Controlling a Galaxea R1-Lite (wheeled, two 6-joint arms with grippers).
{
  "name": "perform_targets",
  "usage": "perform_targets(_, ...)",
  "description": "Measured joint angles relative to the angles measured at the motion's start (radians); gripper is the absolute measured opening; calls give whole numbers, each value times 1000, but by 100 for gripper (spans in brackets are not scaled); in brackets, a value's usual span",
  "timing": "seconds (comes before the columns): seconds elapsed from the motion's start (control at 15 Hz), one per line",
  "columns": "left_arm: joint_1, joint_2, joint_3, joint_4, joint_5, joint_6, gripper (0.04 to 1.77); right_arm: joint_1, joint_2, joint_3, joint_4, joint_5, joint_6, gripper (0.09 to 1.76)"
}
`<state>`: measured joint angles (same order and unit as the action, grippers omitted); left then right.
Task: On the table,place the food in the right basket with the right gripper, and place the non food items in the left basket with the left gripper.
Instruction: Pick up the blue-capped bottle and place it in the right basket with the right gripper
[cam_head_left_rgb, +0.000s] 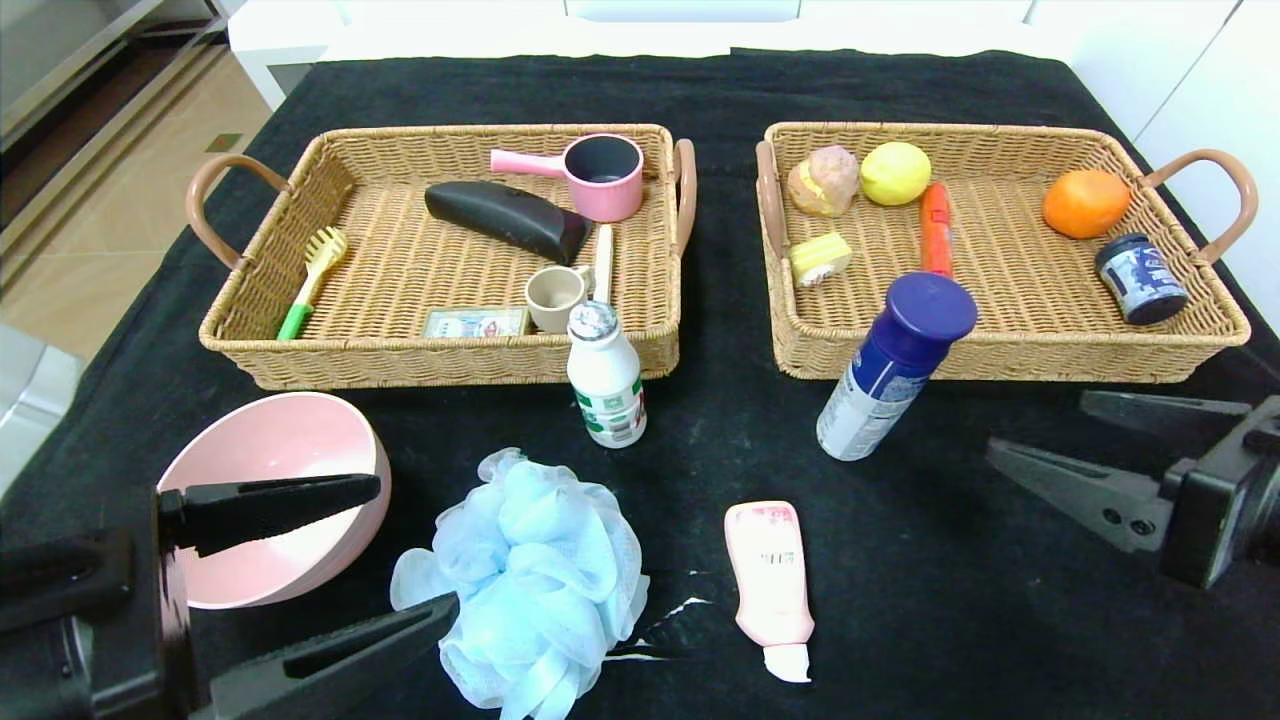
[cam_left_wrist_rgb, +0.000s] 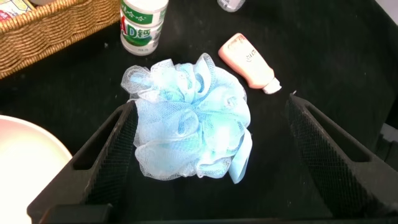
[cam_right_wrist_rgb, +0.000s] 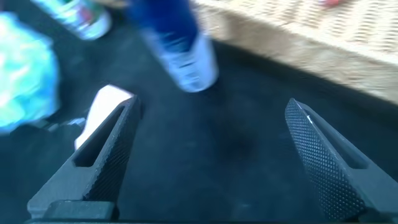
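On the black table lie a blue bath pouf (cam_head_left_rgb: 530, 580), a white milk bottle (cam_head_left_rgb: 606, 375), a blue-capped spray can (cam_head_left_rgb: 893, 365), a pink tube (cam_head_left_rgb: 770, 585) and a pink bowl (cam_head_left_rgb: 270, 495). My left gripper (cam_head_left_rgb: 415, 545) is open at the front left, its fingers on either side of the pouf (cam_left_wrist_rgb: 189, 124) without touching it, beside the bowl. My right gripper (cam_head_left_rgb: 1040, 425) is open and empty at the right, low over the table, facing the spray can (cam_right_wrist_rgb: 180, 50).
The left basket (cam_head_left_rgb: 300, 360) holds a pink pot, a black case, a cup and small utensils. The right basket (cam_head_left_rgb: 1000, 355) holds a bun, a lemon, an orange, a wrapped sausage and a dark jar. A white scrap lies near the tube.
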<state>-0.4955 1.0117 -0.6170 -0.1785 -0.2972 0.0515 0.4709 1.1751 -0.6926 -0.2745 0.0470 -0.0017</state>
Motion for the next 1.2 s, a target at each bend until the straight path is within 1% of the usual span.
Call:
perform_targets(0.27,0,-1,0,0,0,1,172,51,3,20,-18,7,-5,170)
perform_targets(0.47,0,-1,0,-1,0,1,172,76,30,21,-67,1,-10,170)
perform_targets(0.87,1,-4,-1,-1,0,2,172,120,138,-12,-170,-70,-21,170)
perform_targets(1.2,2,-6,-2,-1,0,2,172,128,226,-58,-229,-148,-30,170)
